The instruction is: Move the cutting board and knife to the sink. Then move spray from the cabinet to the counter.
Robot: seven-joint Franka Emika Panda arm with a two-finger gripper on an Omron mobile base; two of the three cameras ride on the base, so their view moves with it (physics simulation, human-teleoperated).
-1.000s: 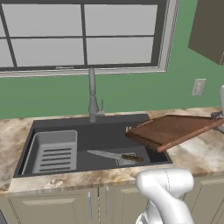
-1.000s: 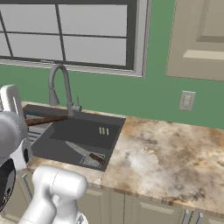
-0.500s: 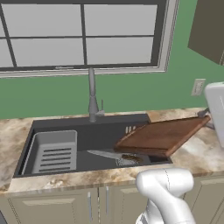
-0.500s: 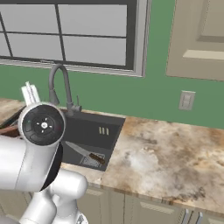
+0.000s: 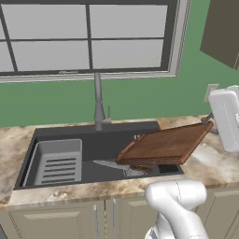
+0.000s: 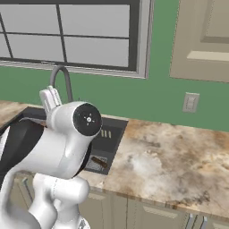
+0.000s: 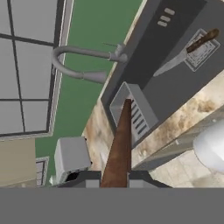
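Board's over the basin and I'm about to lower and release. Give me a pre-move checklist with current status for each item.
1. Grip on the cutting board: ok, the gripper is shut on one end.
2. Board over the sink: ok, most of it hangs above the basin, tilted down to the left.
3. Knife already in the sink: ok, lying on the basin floor.
4. Drop zone free: not ok, the knife lies right under the board's low end.
5. Faucet clearance: ok, it stands behind the board.
6. Rack insert: ok, left of the board.
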